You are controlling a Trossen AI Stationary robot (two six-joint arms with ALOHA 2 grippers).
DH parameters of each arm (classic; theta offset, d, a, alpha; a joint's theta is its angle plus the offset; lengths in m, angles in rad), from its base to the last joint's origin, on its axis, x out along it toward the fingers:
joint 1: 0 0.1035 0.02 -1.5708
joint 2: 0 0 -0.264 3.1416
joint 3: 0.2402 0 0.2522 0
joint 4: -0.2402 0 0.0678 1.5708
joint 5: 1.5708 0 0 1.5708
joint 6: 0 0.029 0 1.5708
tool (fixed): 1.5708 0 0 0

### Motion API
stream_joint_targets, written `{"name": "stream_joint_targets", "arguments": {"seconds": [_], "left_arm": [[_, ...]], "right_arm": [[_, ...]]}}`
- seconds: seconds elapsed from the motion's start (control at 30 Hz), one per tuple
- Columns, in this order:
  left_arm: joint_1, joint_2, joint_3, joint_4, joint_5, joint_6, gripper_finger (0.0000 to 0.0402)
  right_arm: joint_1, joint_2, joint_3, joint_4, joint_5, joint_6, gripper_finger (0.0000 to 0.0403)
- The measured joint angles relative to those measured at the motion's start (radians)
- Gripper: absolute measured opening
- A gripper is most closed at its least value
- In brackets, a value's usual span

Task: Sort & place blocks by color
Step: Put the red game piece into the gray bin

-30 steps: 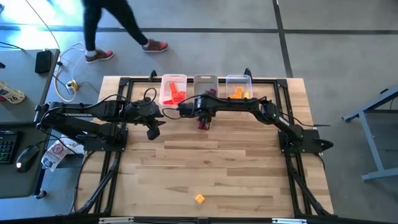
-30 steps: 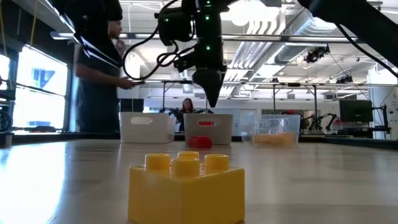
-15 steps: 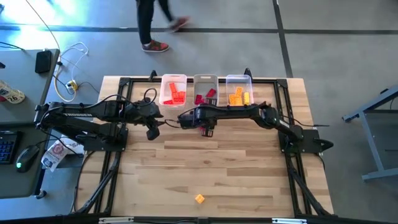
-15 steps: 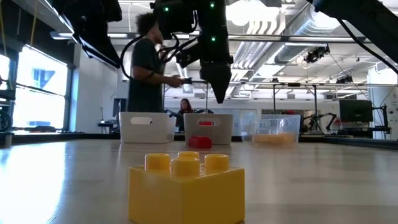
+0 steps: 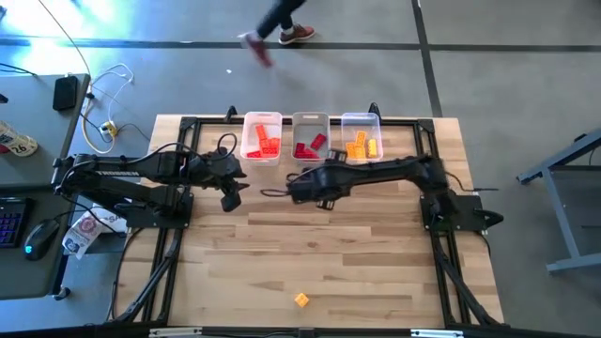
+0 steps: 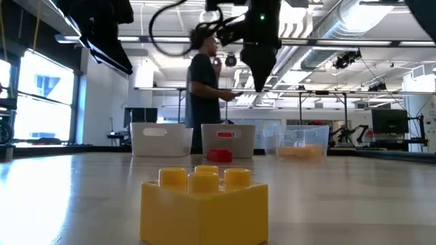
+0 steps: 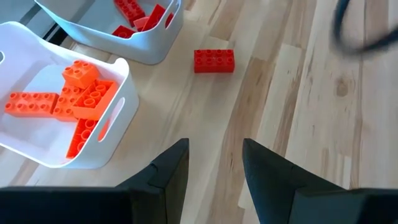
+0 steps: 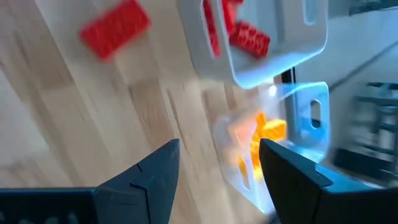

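Observation:
A red block (image 7: 214, 60) lies flat on the table in front of the middle bin (image 5: 310, 123); it also shows in the low view (image 6: 219, 155) and the right wrist view (image 8: 115, 28). My right arm hides it in the high view. An orange-yellow block (image 5: 300, 299) sits studs up near the table's near edge, large in the low view (image 6: 204, 204). My right gripper (image 5: 327, 200) hangs open above the table, to the right of the red block (image 6: 263, 82). My left gripper (image 5: 232, 197) waits open left of the bins (image 7: 214, 180).
Three bins stand along the far edge: the left bin (image 5: 262, 120) holds orange-red blocks, the middle one red blocks, the right bin (image 5: 361, 119) orange-yellow blocks. A dark frame (image 5: 178, 235) runs around the table. A person (image 6: 204, 95) walks past beyond the far edge.
My right gripper has risen and swung toward the table's right, away from above the red block, which has stayed where it was. The person beyond the far edge has walked toward the right.

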Motion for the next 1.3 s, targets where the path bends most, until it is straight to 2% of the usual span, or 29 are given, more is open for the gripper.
{"name": "stream_joint_targets", "arguments": {"seconds": [0.27, 0.4, 0.5, 0.6, 0.83, 1.03, 1.3], "left_arm": [[0.0, 0.0, 0.0, 0.003, -0.001, -0.002, 0.0136], [0.0, 0.0, 0.0, 0.003, -0.001, -0.002, 0.0136], [0.0, 0.0, 0.0, 0.005, -0.001, 0.0, 0.0136], [0.0, 0.0, 0.0, 0.005, -0.001, 0.0, 0.0136], [0.0, 0.0, 0.0, 0.004, -0.001, 0.001, 0.0136], [0.0, 0.0, 0.0, 0.004, -0.001, 0.001, 0.0136], [0.0, 0.0, 0.0, 0.004, -0.001, 0.014, 0.0136]], "right_arm": [[0.004, -0.234, -0.252, 0.351, -0.075, 0.075, 0.0208], [-0.009, -0.31, -0.351, 0.492, -0.077, 0.115, 0.0208], [-0.029, -0.342, -0.408, 0.593, -0.135, 0.115, 0.0208], [-0.057, -0.345, -0.443, 0.682, -0.213, 0.155, 0.0208], [-0.128, -0.344, -0.506, 0.77, -0.29, 0.268, 0.0208], [-0.165, -0.344, -0.549, 0.845, -0.308, 0.294, 0.0208], [-0.152, -0.304, -0.554, 0.989, -0.34, 0.316, 0.0208]]}}
